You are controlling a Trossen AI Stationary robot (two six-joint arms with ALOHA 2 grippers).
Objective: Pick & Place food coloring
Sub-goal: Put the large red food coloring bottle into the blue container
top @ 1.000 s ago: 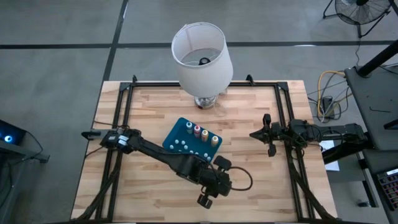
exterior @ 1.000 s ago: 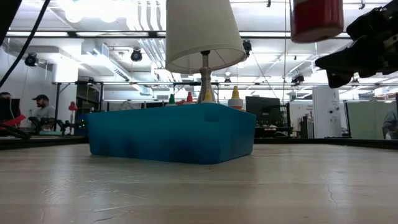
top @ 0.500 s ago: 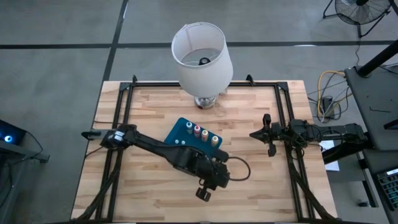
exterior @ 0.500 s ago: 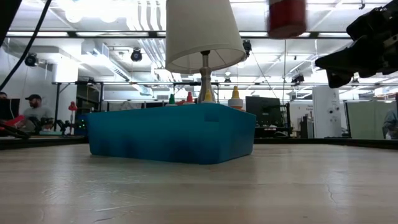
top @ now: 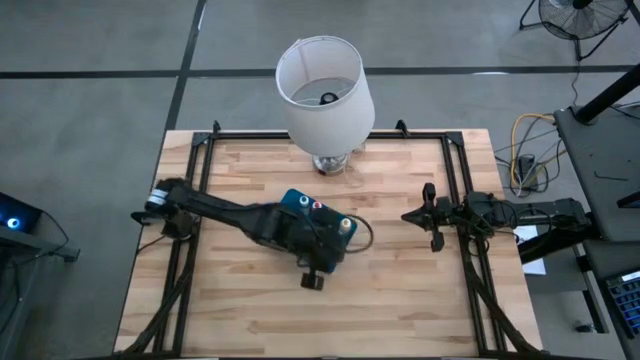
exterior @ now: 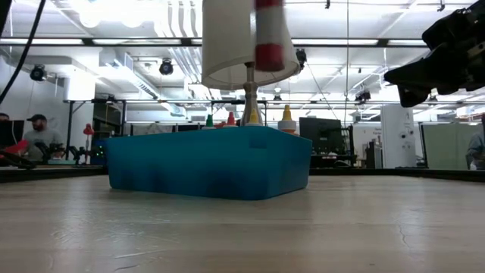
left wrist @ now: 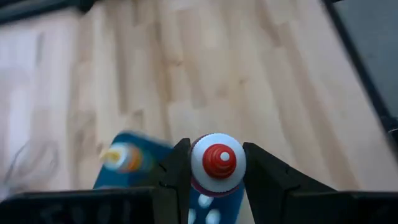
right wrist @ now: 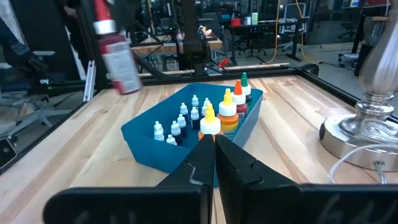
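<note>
Food coloring bottle, red, sits between the two fingers of the left gripper, which pinch it on either side of the body; the left wrist view shows the round cap and narrow tip standing up past the fingers. Landmark for all positions below: the blue tray on the wooden table.

Nearest item: the held bottle. In the low view it hangs well above the tray, its body upright, in line with the lampshade behind it. In the right wrist view it is clear of the tray's near-left corner, raised above it and slightly tilted. In the high view the left gripper is at the tray's front edge, with the arm crossing over part of the tray.

In the tray: a row of taller bottles stands along one long side, namely an orange-bodied one, a yellow-tipped one, a red-orange one and a green one. A group of small white-tipped bottles stands in the other half of the tray.

Right gripper: to the right of the tray, well apart from it, near the table's right rail. Fingers pressed together, nothing between them.

Beyond the tray: a lamp with a white shade stands at the table's far edge; its metal base is near the tray's far end.

Farthest: a person is seated in the room behind the table.
</note>
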